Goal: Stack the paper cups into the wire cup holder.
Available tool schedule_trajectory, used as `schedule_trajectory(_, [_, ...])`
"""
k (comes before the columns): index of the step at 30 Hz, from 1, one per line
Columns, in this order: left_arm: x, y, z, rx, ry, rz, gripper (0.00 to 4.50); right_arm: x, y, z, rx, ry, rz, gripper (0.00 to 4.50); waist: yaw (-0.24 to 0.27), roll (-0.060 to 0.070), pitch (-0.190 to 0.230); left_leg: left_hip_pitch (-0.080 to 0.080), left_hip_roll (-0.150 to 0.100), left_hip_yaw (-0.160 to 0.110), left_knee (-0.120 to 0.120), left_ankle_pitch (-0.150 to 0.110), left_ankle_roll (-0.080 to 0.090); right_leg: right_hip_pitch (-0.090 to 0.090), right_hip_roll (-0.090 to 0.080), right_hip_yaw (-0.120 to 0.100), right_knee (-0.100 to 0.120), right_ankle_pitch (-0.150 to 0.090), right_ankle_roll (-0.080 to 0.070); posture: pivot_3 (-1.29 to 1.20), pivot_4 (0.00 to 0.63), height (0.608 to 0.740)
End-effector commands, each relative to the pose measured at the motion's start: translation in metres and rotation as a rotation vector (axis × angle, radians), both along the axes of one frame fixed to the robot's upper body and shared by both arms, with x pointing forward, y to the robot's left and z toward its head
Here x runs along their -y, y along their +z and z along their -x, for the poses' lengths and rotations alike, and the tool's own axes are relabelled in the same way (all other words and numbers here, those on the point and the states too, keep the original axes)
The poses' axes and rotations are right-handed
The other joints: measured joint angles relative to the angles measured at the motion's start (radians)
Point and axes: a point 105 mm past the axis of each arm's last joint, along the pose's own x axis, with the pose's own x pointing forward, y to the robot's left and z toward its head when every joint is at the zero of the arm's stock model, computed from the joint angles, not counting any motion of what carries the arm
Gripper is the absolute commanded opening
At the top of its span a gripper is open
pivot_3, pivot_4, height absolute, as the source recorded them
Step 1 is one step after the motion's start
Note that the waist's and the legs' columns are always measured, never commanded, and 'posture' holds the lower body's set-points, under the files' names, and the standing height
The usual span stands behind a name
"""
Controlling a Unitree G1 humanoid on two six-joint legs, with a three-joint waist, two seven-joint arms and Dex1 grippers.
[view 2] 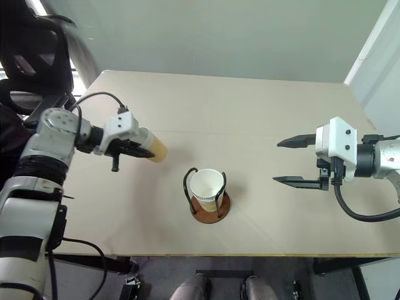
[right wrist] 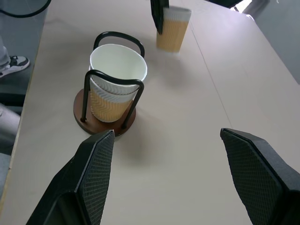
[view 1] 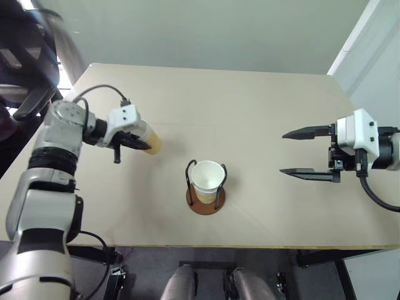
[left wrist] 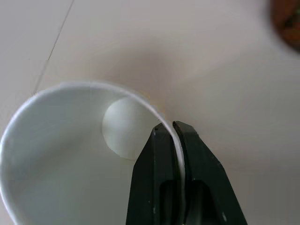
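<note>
Beige tabletop (view 1: 250, 112) fills the scene, with a pale wall behind it; no brand, label or legible writing shows on anything. Near the table's front edge stands the wire cup holder (view 1: 205, 199), its reddish-brown disc carrying two black wire loops; nested paper cups (right wrist: 115, 89) sit upright between the loops, white rim above ribbed tan sides. To the robot's left, the left gripper (left wrist: 174, 129) is clenched on the rim of another paper cup (view 2: 154, 147), one finger inside the wall and one outside; that cup is tilted, well apart from the holder. On the other side, the right gripper (view 1: 300, 153) hovers with fingers spread wide, grasping nothing.
</note>
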Motion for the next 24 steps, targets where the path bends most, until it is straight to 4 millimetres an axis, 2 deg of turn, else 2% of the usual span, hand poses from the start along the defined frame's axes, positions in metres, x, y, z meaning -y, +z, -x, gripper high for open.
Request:
schedule_trajectory(1, [0.016, 0.045, 0.019, 0.085, -0.132, 0.033, 0.07, -0.001, 0.023, 0.008, 0.06, 0.026, -0.066, 3.71, 0.0, 0.0, 0.0, 0.0, 0.0, 0.0, 0.0, 0.0, 0.0, 0.0, 0.0, 0.0, 0.0, 0.0, 0.0, 0.0, 0.15, 0.74])
schedule_trajectory(3, [0.029, 0.065, 0.032, 0.116, -0.209, 0.068, 0.07, -0.004, 0.032, 0.012, 0.066, 0.053, -0.107, 3.71, 0.001, 0.0, 0.0, -0.001, 0.0, 0.0, 0.001, 0.0, 0.0, 0.0, 0.0, 0.0, 0.0, 0.0, 0.0, 0.0, 0.15, 0.74])
schedule_trajectory(6, [0.067, 0.104, 0.062, 0.168, -0.418, 0.141, 0.07, -0.009, 0.042, 0.02, 0.063, 0.094, -0.151, 3.71, 0.008, 0.0, 0.0, -0.002, 0.0, 0.0, 0.001, 0.001, 0.0, -0.001, 0.0, 0.0, -0.001, 0.0, 0.001, 0.0, 0.15, 0.74])
schedule_trajectory(9, [0.099, 0.119, 0.088, 0.142, -0.603, 0.191, 0.07, -0.018, 0.057, 0.027, 0.078, 0.141, -0.244, 3.71, 0.008, 0.001, 0.0, -0.002, -0.001, -0.001, 0.003, 0.0, 0.001, 0.0, 0.0, 0.0, -0.001, 0.0, 0.001, 0.0, 0.15, 0.74])
schedule_trajectory(12, [0.116, 0.114, 0.099, 0.098, -0.702, 0.184, 0.07, -0.023, 0.07, 0.026, 0.106, 0.136, -0.305, 3.71, 0.0, 0.004, -0.001, -0.001, -0.001, 0.0, 0.003, 0.0, 0.001, 0.0, 0.0, 0.001, 0.0, 0.001, 0.001, 0.0, 0.15, 0.74])
schedule_trajectory(15, [0.124, 0.105, 0.104, 0.045, -0.752, 0.17, 0.07, -0.024, 0.068, 0.026, 0.108, 0.118, -0.289, 3.71, -0.004, 0.004, -0.001, 0.0, 0.0, 0.0, 0.003, 0.001, 0.001, 0.0, 0.0, 0.001, 0.002, 0.001, 0.0, 0.0, 0.15, 0.74])
schedule_trajectory(20, [0.124, 0.087, 0.11, -0.037, -0.778, 0.123, 0.07, -0.021, 0.065, 0.027, 0.112, 0.086, -0.278, 3.71, -0.01, 0.005, -0.001, 0.0, 0.0, 0.0, 0.003, 0.002, 0.0, 0.0, 0.0, 0.001, 0.002, 0.002, 0.0, 0.0, 0.15, 0.74])
schedule_trajectory(24, [0.121, 0.076, 0.105, -0.051, -0.769, 0.067, 0.07, -0.021, 0.064, 0.028, 0.114, 0.074, -0.279, 3.71, -0.01, 0.005, -0.001, -0.001, 0.0, 0.0, 0.003, 0.002, 0.0, -0.001, 0.0, 0.001, 0.001, 0.002, 0.0, 0.0, 0.15, 0.74])
